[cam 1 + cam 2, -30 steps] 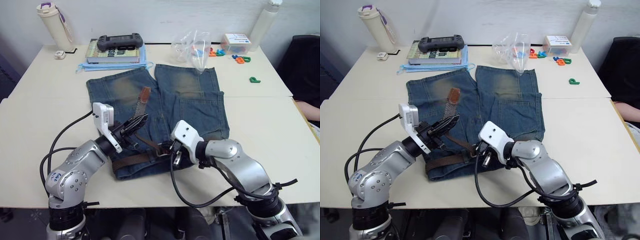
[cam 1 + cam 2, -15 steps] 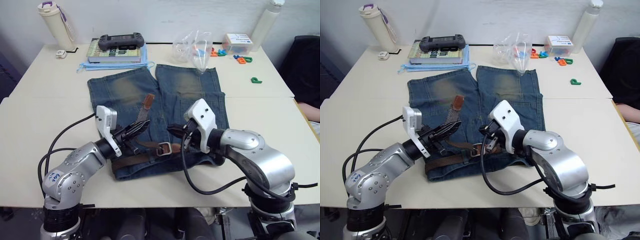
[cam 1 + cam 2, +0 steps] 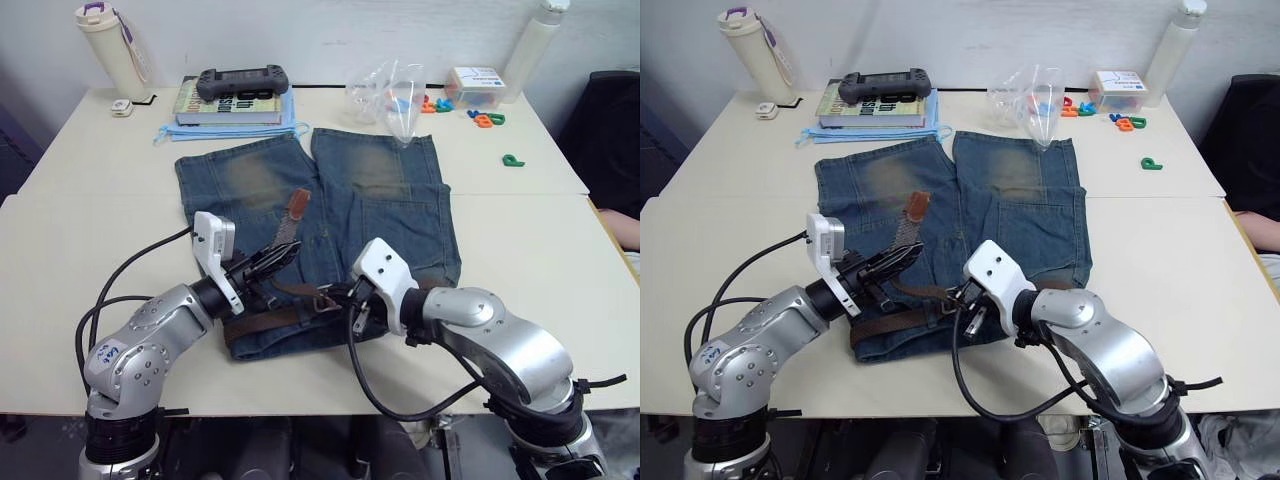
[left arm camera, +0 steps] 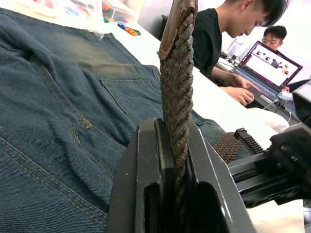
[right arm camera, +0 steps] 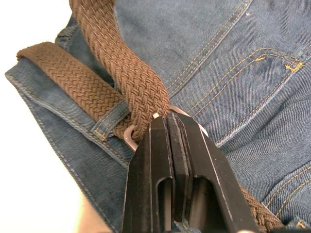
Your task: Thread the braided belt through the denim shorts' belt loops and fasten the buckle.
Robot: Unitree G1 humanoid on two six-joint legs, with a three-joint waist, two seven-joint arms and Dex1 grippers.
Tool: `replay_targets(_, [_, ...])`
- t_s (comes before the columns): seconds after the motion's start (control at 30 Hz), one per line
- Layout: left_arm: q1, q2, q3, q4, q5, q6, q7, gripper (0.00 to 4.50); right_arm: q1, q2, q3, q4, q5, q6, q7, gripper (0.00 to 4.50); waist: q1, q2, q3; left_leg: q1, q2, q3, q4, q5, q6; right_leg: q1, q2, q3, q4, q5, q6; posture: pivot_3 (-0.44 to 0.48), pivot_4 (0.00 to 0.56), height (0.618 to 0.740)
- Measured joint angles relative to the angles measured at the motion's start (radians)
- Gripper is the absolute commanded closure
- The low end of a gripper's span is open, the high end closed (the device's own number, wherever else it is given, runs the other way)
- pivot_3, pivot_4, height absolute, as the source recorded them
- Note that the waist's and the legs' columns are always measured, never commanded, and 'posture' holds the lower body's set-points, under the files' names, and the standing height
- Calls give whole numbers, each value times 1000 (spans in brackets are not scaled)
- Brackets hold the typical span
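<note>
Both tools clenched: left tool [image 3: 268, 262] grasps the braided belt [image 4: 176, 104], right tool [image 5: 169, 127] at the buckle [image 3: 325, 299] (partly hidden).

Head stereo pair high over table [image 3: 60, 230]; wrist cameras close on denim shorts [image 5: 233, 63]

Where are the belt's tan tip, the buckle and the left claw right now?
braided belt [image 3: 295, 201]: left eye view, on its tan leather tip over the shorts.
buckle [image 5: 129, 139]: right wrist view, on the metal frame's curved edge.
left claw [image 4: 176, 160]: left wrist view, midway between fingertips, shut on the strap.
</note>
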Motion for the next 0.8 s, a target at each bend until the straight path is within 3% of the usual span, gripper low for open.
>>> replay_targets(0.8, [-48, -2, -27, 0, -2, 13, 17, 4500, -52, -53, 188, 48, -92, -49, -71, 4396, -1, 0, 0, 0, 0, 0, 0, 0, 0, 0, 0, 0, 0, 0, 0, 0, 150, 667])
